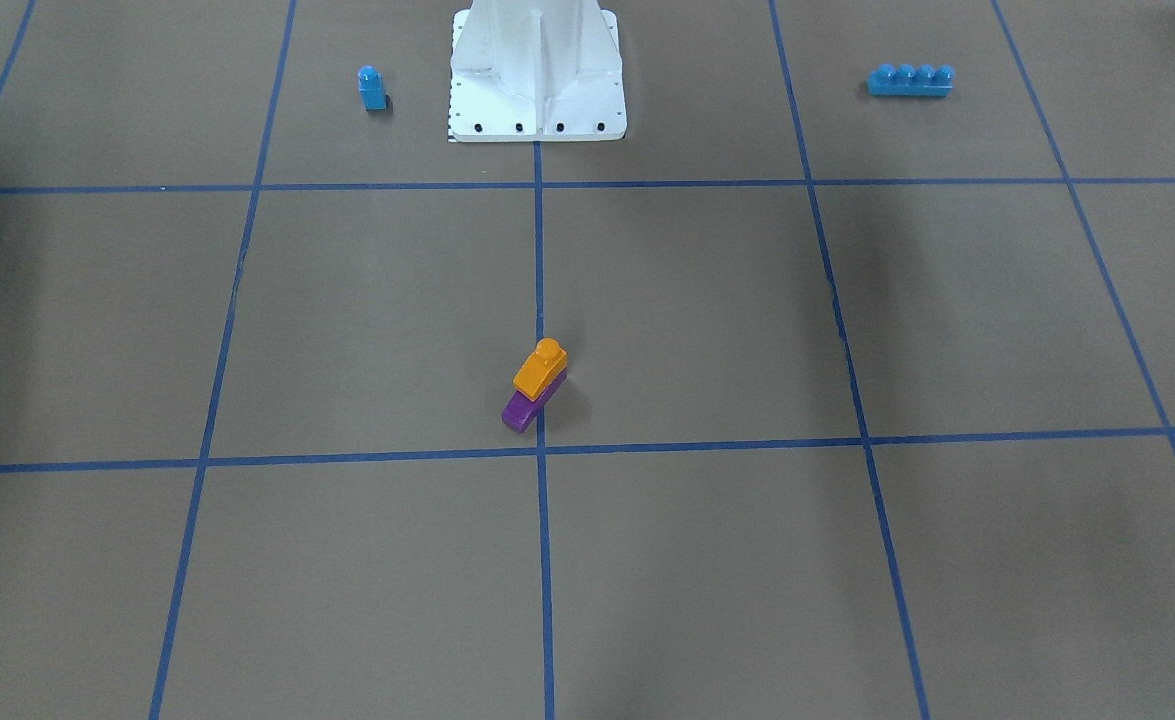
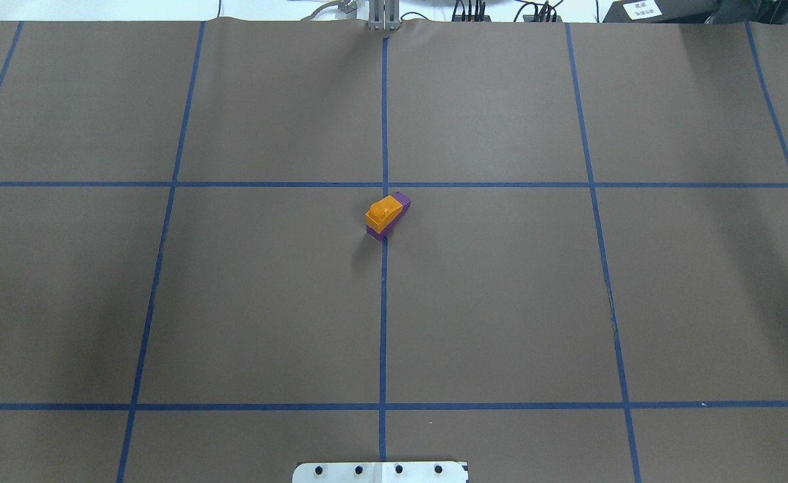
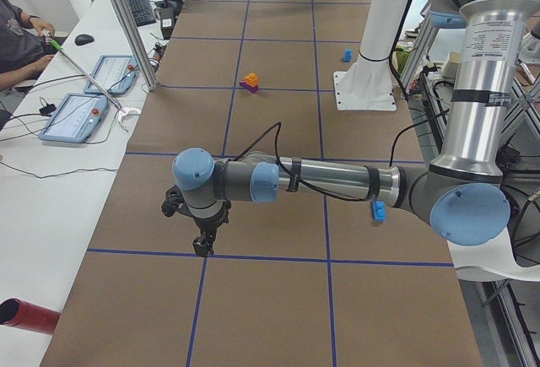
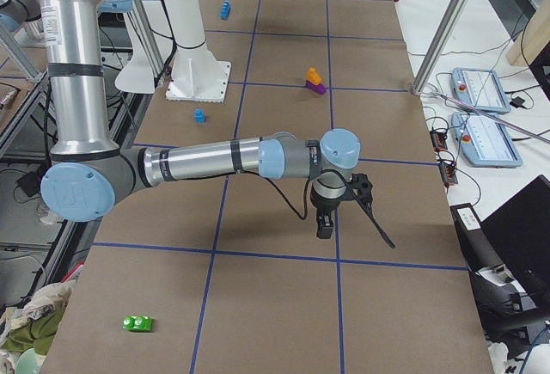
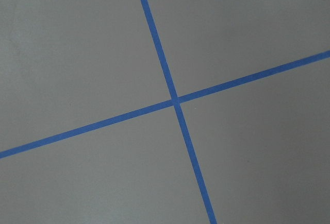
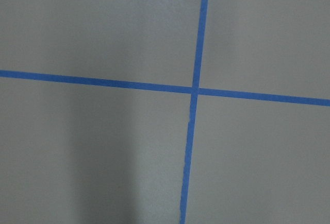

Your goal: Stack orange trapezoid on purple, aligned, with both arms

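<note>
The orange trapezoid (image 1: 540, 368) sits on top of the purple brick (image 1: 522, 410) on the table's centre line, stud up and lying along the same direction. The purple brick's low end shows past it. The pair also shows in the overhead view (image 2: 383, 213). My left gripper (image 3: 201, 245) shows only in the exterior left view, high over a tape crossing, far from the stack. My right gripper (image 4: 326, 228) shows in the exterior right view, likewise over a crossing and far from the stack. I cannot tell whether either is open or shut. Both wrist views show only paper and blue tape.
A small blue one-stud brick (image 1: 372, 88) and a long blue four-stud brick (image 1: 910, 80) lie either side of the white pedestal (image 1: 537, 70). A green brick (image 4: 137, 323) lies near the table's right end. An operator (image 3: 17, 29) sits at the side desk.
</note>
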Action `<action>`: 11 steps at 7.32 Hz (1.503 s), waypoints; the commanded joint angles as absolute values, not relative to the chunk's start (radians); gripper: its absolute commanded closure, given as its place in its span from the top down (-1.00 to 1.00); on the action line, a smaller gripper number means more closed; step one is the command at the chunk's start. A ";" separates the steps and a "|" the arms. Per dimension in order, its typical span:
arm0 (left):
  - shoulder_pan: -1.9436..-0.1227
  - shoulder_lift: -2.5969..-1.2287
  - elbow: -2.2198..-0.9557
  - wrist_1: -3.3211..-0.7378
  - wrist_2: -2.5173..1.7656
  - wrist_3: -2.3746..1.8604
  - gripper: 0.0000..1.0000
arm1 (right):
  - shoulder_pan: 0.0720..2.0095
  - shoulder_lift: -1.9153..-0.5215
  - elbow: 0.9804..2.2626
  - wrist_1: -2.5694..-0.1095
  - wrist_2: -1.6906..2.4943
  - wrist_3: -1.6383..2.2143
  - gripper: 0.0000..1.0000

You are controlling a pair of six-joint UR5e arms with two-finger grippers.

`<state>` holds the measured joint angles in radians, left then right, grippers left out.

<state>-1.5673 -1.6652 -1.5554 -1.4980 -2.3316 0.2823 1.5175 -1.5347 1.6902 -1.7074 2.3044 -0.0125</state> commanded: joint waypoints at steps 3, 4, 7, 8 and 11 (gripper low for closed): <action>-1.568 -1.651 -1.543 -1.499 -2.281 0.282 1.00 | 1.528 -1.575 1.664 -1.707 2.303 -0.012 1.00; -1.568 -1.649 -1.543 -1.499 -2.281 0.282 1.00 | 1.528 -1.574 1.661 -1.707 2.303 -0.012 1.00; -1.568 -1.649 -1.543 -1.497 -2.283 0.279 1.00 | 1.534 -1.572 1.655 -1.707 2.303 -0.012 1.00; -1.568 -1.649 -1.543 -1.499 -2.283 0.279 1.00 | 1.537 -1.572 1.655 -1.707 2.304 -0.012 1.00; -1.568 -1.651 -1.545 -1.499 -2.283 0.279 1.00 | 1.542 -1.572 1.657 -1.706 2.307 -0.011 1.00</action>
